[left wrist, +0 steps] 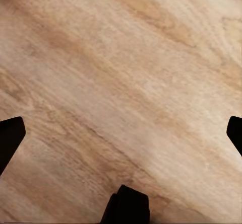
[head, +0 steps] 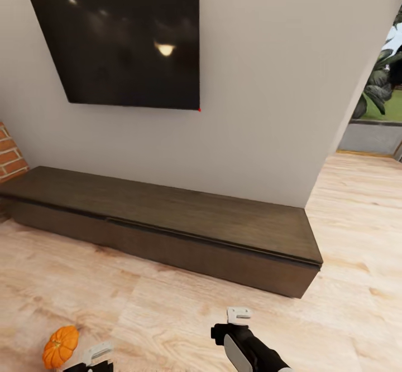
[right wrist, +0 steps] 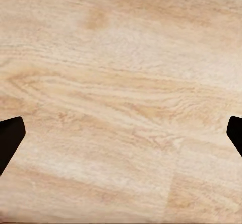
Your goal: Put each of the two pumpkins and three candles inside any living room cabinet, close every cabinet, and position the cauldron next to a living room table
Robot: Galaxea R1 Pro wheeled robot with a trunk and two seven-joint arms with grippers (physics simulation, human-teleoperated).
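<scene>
The cabinet (head: pixel 167 221) stands against the wall below a dark television (head: pixel 125 43), with every drawer front closed. One pumpkin (head: pixel 60 346) lies on the wooden floor (head: pixel 167 310), just beside the left gripper (head: pixel 96 354). Both the left gripper and the right gripper (head: pixel 239 314) hang released and empty above the floor.

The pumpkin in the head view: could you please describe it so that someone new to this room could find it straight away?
Start at the long dark-brown cabinet under the wall-mounted black screen, then look down across the pale wood floor toward the picture's lower left corner. There the pumpkin sits on the floor beside the left gripper. It is small, round, ribbed and bright orange, the one vivid colour on the boards.
</scene>
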